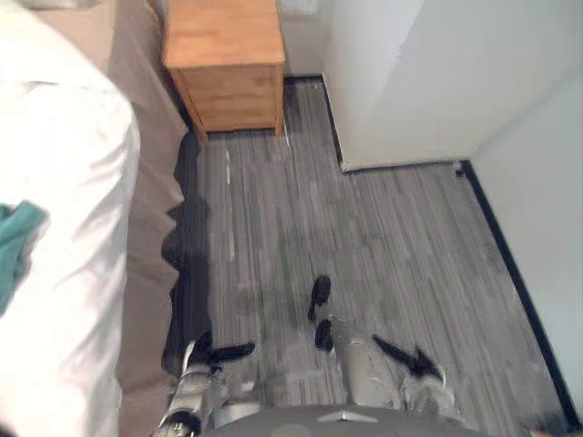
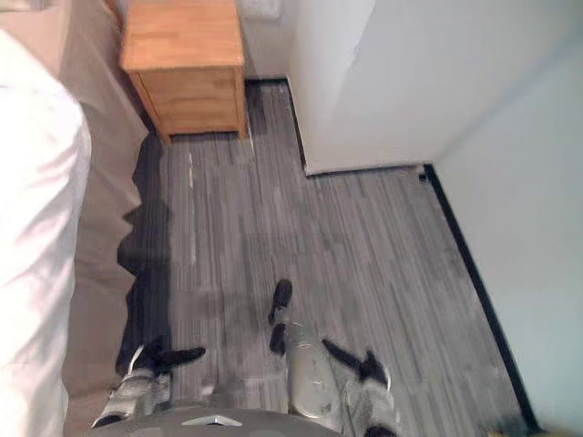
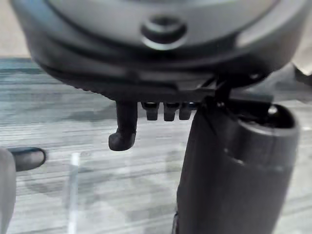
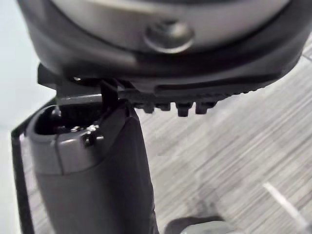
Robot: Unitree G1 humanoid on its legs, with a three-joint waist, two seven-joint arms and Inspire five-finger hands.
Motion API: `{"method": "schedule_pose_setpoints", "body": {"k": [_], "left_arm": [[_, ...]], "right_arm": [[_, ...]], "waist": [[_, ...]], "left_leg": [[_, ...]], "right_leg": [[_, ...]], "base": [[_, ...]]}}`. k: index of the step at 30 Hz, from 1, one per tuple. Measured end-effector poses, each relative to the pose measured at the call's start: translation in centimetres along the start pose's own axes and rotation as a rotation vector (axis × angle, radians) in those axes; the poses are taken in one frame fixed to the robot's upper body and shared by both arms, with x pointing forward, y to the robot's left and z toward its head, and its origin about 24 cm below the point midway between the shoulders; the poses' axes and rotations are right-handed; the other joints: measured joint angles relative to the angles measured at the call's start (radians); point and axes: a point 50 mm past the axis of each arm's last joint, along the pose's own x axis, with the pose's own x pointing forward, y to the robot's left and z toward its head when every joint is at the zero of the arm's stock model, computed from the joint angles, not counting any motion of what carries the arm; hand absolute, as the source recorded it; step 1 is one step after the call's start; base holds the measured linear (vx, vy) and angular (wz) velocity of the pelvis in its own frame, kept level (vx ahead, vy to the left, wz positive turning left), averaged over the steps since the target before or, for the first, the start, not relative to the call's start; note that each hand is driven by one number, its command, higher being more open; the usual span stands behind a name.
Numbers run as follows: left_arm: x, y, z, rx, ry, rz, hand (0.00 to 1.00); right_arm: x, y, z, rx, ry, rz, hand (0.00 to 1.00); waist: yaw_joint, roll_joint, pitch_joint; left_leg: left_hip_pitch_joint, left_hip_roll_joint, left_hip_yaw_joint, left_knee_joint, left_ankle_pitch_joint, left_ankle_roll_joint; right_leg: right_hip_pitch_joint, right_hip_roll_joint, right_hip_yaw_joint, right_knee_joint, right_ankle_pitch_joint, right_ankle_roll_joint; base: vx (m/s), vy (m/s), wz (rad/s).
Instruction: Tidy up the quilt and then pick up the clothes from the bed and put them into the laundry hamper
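The teal garment (image 1: 16, 248) lies on the white quilt (image 1: 64, 164) atop the bed (image 1: 146, 214) to my left, apparently awaiting collection, while my left hand (image 1: 221, 351) and right hand (image 1: 412, 361) hang low over the floor (image 1: 364, 237), fingers (image 3: 168, 113) loosely straight and holding nothing, likely because I face away from it.

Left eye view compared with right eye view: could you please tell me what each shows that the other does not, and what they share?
Left eye view: a teal garment lying on the white quilt at the picture's left edge. Right eye view: a wider stretch of the pale wall on the right. Shared: the quilt, the tan bed skirt, the wooden nightstand, the grey floor, and the left hand and right hand hanging low, open and empty.
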Motion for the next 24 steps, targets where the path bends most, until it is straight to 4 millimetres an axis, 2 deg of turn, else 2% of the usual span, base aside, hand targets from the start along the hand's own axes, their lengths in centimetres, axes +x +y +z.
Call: {"method": "schedule_pose_setpoints", "body": {"k": [1,2,3,4,5,7,8,10,11,12,13,14,15,16,17,18,19,20,21,22,23,24], "left_arm": [[-0.1,-0.5,-0.1,-0.009,-0.007,-0.012,1.0],[-0.2,-0.6,-0.3,-0.014,-0.006,-0.015,1.0],[-0.3,-1.0,-0.3,-0.023,-0.009,-0.023,1.0],[-0.4,-1.5,-0.2,-0.033,-0.011,-0.032,1.0],[-0.4,-1.7,-0.4,-0.054,-0.006,-0.03,1.0],[-0.3,-0.9,0.4,-0.113,-0.041,-0.003,1.0],[-0.3,-0.8,0.8,-0.127,-0.061,0.006,1.0],[-0.3,-0.6,1.7,-0.147,-0.108,0.015,1.0],[-0.3,-0.5,1.8,-0.158,-0.112,0.015,1.0],[-0.3,-0.5,1.7,-0.167,-0.108,0.016,1.0],[-0.3,-0.5,1.6,-0.167,-0.102,0.019,1.0],[-0.3,-0.4,0.9,-0.169,-0.071,0.028,1.0],[-0.2,-0.1,0.7,-0.19,-0.056,0.04,1.0],[-0.1,0.8,0.5,-0.202,-0.042,0.066,1.0],[-0.1,1.0,0.3,-0.222,-0.028,0.072,1.0],[-0.1,1.2,0.2,-0.238,-0.026,0.075,1.0],[-0.1,1.4,-0.3,-0.248,-0.002,0.079,1.0],[-0.1,1.3,-0.6,-0.24,0.014,0.076,1.0],[-0.2,1.2,-1.2,-0.223,0.04,0.066,1.0],[-0.3,1.3,-1.6,-0.215,0.055,0.064,1.0],[-0.5,1.3,-2.2,-0.215,0.078,0.067,1.0],[-0.5,1.4,-2.3,-0.214,0.082,0.069,1.0]], "right_arm": [[-0.1,-0.7,-0.6,0.007,0.02,-0.015,1.0],[-0.1,-1.0,-0.8,0.004,0.027,-0.024,1.0],[-0.2,-1.5,-1.2,-0.003,0.045,-0.039,1.0],[-0.3,-1.8,-1.7,-0.013,0.062,-0.047,1.0],[-0.4,-2.1,-1.9,-0.053,0.069,-0.057,1.0],[-0.4,-2.1,-2.3,-0.061,0.082,-0.068,1.0],[-0.4,-2.1,-2.5,-0.064,0.093,-0.07,1.0],[-0.4,-1.8,-2.7,-0.07,0.106,-0.063,1.0],[-0.4,-1.7,-2.6,-0.07,0.105,-0.061,1.0],[-0.4,-1.7,-2.5,-0.083,0.1,-0.057,1.0],[-0.4,-1.7,-2.4,-0.091,0.098,-0.055,1.0],[-0.4,-1.8,-2.6,-0.095,0.108,-0.056,1.0],[-0.4,-1.8,-2.7,-0.098,0.115,-0.055,1.0],[-0.5,-0.9,-3.1,-0.117,0.123,-0.037,1.0],[-0.5,0.1,-2.7,-0.122,0.109,-0.008,1.0],[-0.5,0.6,-2.6,-0.118,0.108,0.003,1.0],[-0.6,1.3,-2.8,-0.108,0.111,0.023,1.0],[-0.6,1.4,-2.9,-0.104,0.112,0.026,1.0],[-0.6,1.4,-2.9,-0.087,0.11,0.032,1.0],[-0.6,1.5,-2.5,-0.084,0.097,0.034,1.0],[-0.5,1.3,-1.9,-0.084,0.073,0.03,1.0],[-0.4,1.2,-1.7,-0.084,0.061,0.029,1.0]], "waist": [[0.003,0.015,-0.01],[0.001,0.021,-0.017],[0.004,0.033,-0.021],[0.009,0.046,-0.016],[0.023,0.055,-0.013],[0.052,0.039,-0.003],[0.063,0.031,0.001],[0.096,0.001,0.012],[0.101,-0.002,0.011],[0.105,-0.004,0.008],[0.104,-0.003,0.006],[0.104,-0.002,-0.006],[0.111,-0.017,-0.015],[0.115,-0.056,-0.04],[0.108,-0.071,-0.047],[0.11,-0.073,-0.046],[0.112,-0.072,-0.048],[0.105,-0.07,-0.05],[0.089,-0.07,-0.052],[0.079,-0.085,-0.059],[0.072,-0.06,-0.052],[0.068,-0.054,-0.054]], "left_leg": [[-0.041,0.026,-0.013,0.14,0.058,0.019],[-0.065,0.04,-0.031,0.215,0.096,0.023],[-0.112,0.059,-0.066,0.343,0.175,0.026],[-0.191,0.083,-0.107,0.519,0.291,0.006],[-0.341,0.134,-0.092,0.774,0.227,0.009],[-0.468,0.155,-0.03,0.884,0.136,0.017],[-0.496,0.151,-0.006,0.875,0.112,0.018],[-0.572,0.101,0.098,0.686,0.044,0.037],[-0.584,0.086,0.137,0.611,0.038,0.045],[-0.596,0.061,0.251,0.444,0.046,0.058],[-0.595,0.055,0.335,0.36,0.062,0.061],[-0.579,0.054,0.574,0.202,0.147,0.155],[-0.564,0.045,0.633,0.183,0.163,0.238],[-0.564,-0.011,0.661,0.177,0.143,0.259],[-0.566,-0.002,0.664,0.211,0.095,0.306],[-0.56,0.007,0.654,0.232,0.078,0.308],[-0.504,-0.013,0.601,0.215,0.051,0.285],[-0.467,-0.023,0.565,0.178,0.045,0.272],[-0.406,-0.061,0.497,0.109,0.043,0.249],[-0.36,-0.082,0.438,0.066,0.046,0.238],[-0.282,-0.082,0.355,0.007,0.051,0.201],[-0.252,-0.076,0.319,-0.016,0.056,0.189]], "right_leg": [[0.037,0.008,-0.019,0.058,-0.076,0.017],[0.058,0.013,-0.025,0.076,-0.108,0.024],[0.099,0.026,-0.032,0.075,-0.143,0.031],[0.169,0.047,-0.048,0.031,-0.163,0.034],[0.247,0.078,-0.051,-0.047,-0.17,0.041],[0.354,0.088,-0.058,-0.135,-0.178,0.042],[0.391,0.085,-0.059,-0.159,-0.183,0.047],[0.5,0.049,-0.083,-0.202,-0.202,0.087],[0.52,0.037,-0.092,-0.211,-0.212,0.099],[0.556,0.019,-0.121,-0.235,-0.232,0.119],[0.581,0.016,-0.143,-0.25,-0.242,0.133],[0.639,0.014,-0.202,-0.283,-0.271,0.173],[0.655,0.006,-0.216,-0.287,-0.285,0.193],[0.673,-0.017,-0.244,-0.281,-0.294,0.22],[0.682,-0.026,-0.273,-0.238,-0.287,0.242],[0.682,-0.035,-0.276,-0.185,-0.281,0.252],[0.646,-0.088,-0.271,0.08,-0.247,0.293],[0.611,-0.125,-0.258,0.226,-0.207,0.304],[0.529,-0.18,-0.193,0.489,-0.171,0.308],[0.474,-0.202,-0.158,0.625,-0.188,0.281],[0.395,-0.209,-0.135,0.715,-0.225,0.221],[0.362,-0.209,-0.13,0.723,-0.24,0.196]], "base": [[0.42,-0.286,0.1],[0.47,-0.248,0.24],[0.5,-0.184,0.33],[0.59,-0.174,0.38],[0.48,-0.106,0.28],[0.52,-0.108,0.25],[0.56,-0.1,0.25],[0.44,-0.031,0.26],[0.44,0.014,0.42],[0.35,0.017,0.46],[0.46,0.022,0.94],[0.51,0.013,0.88],[0.7,0.001,1.08],[0.79,-0.023,0.99],[0.7,-0.015,1.01],[0.83,0.077,1.19],[0.55,0.088,1.03],[0.8,0.097,1.53],[0.51,-0.018,1.57],[0.9,-0.156,2.06],[0.64,-0.239,1.7],[0.63,-0.277,1.48]]}}
